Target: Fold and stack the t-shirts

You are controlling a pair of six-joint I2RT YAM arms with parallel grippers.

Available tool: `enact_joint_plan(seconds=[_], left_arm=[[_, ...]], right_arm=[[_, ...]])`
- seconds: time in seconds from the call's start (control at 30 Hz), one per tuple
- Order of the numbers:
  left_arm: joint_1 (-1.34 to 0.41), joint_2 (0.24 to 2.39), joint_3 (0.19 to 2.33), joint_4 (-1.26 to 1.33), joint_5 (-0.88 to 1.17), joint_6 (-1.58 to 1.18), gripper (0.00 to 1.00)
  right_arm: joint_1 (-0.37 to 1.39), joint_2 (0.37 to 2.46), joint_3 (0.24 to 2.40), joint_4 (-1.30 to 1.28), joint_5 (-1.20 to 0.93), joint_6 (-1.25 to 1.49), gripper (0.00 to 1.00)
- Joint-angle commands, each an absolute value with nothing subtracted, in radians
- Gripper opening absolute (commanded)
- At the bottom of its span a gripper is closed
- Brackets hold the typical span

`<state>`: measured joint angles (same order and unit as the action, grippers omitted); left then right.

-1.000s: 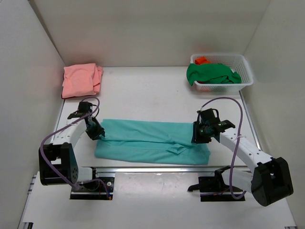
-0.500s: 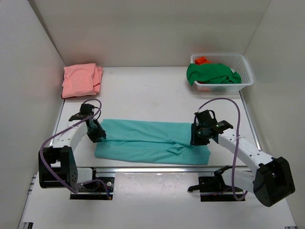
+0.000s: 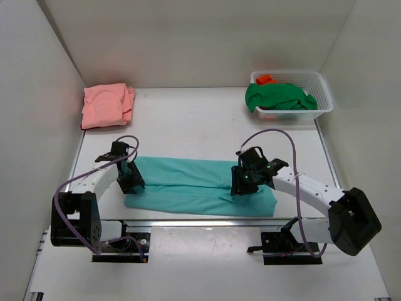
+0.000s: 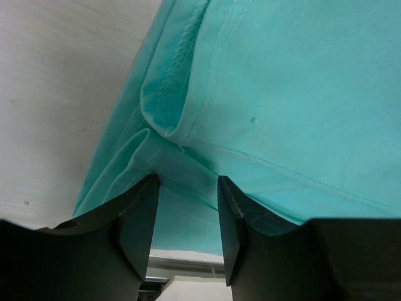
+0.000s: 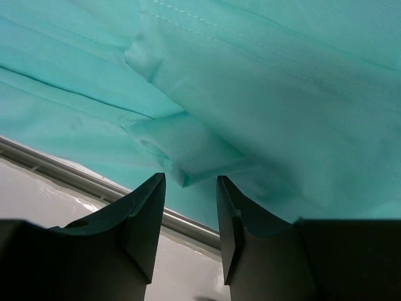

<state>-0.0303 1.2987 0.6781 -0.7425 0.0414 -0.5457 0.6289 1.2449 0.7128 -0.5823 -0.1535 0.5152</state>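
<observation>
The teal t-shirt (image 3: 200,187) lies on the table (image 3: 188,125) near its front edge, folded lengthwise into a long band that runs left to right between the two arms. The left gripper (image 3: 131,182) hangs over the band's left end. In the left wrist view, the gripper (image 4: 188,182) has its dark fingers (image 4: 138,219) spread with a clear gap. The shirt's (image 4: 282,94) stitched hem and a folded layer lie just past the tips, and nothing is pinched between them.

The right gripper (image 3: 240,185) is over the right part of the band, inward from its right end, above a small flap of sleeve (image 3: 233,195). In the right wrist view, this gripper (image 5: 190,179) is also spread. Its fingers (image 5: 147,213) are apart, the turned-over sleeve flap (image 5: 182,147) is just beyond the tips, and no cloth is caught between them. The table's metal edge rail (image 5: 75,172) shows below the cloth.

A salmon pink t-shirt (image 3: 108,105) sits folded in the far left corner of the table, well apart from the teal one. At the far right, a dark green t-shirt (image 3: 279,97) is draped over the near rim of a white mesh basket (image 3: 301,115). A bit of orange cloth (image 3: 265,79) shows inside the basket behind it.
</observation>
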Motion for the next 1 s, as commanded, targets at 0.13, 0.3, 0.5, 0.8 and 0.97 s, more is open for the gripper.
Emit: enact_joint_plan(seconds=[0.13,0.3,0.5,0.8,0.97], left_arm=[[-0.046,1.314,0.650,-0.693,0.043,-0.543,0.53],[-0.051,1.339,0.655,-0.684,0.055,-0.538,0.34],[-0.034,1.313,0.689,-0.702,0.063,-0.542,0.00],[-0.025,1.305,0.753,-0.747,0.021,-0.546,0.00],[-0.026,1.305,0.761,-0.747,0.031,-0.541,0.00]], right_arm=[[0.683,1.321,0.767,-0.479,-0.181,0.514,0.41],[0.695,1.394,0.796,-0.468,-0.186,0.494,0.36],[0.695,1.367,0.850,-0.508,-0.161,0.479,0.00],[0.630,1.364,0.934,-0.564,-0.137,0.433,0.00],[0.617,1.379,0.953,-0.566,-0.143,0.422,0.00]])
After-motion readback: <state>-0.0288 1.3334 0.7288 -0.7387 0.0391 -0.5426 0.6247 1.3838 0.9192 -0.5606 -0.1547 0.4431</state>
